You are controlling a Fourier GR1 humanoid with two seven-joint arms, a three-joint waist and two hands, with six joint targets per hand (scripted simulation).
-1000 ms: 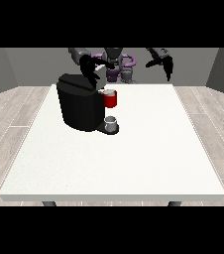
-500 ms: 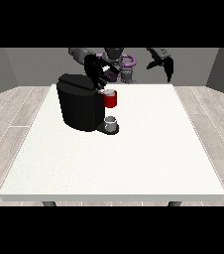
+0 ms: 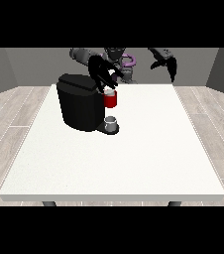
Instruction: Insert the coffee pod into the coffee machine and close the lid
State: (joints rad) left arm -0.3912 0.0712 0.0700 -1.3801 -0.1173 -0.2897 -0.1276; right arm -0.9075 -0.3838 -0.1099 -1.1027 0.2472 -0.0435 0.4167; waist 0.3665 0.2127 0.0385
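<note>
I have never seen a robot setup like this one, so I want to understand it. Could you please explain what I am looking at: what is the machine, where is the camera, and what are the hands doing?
The camera stands across a white table and looks at a humanoid robot, small at the top of the view. Its two arms end in black hands.

On the table stands a black coffee machine. A red part sits at its front, and a small grey cup stands on the base below it.

The hand at the view's left hovers just above the top of the machine, over the red part. Whether it holds something I cannot tell. The hand at the view's right hangs in the air behind the table's far edge, holding nothing.
</note>
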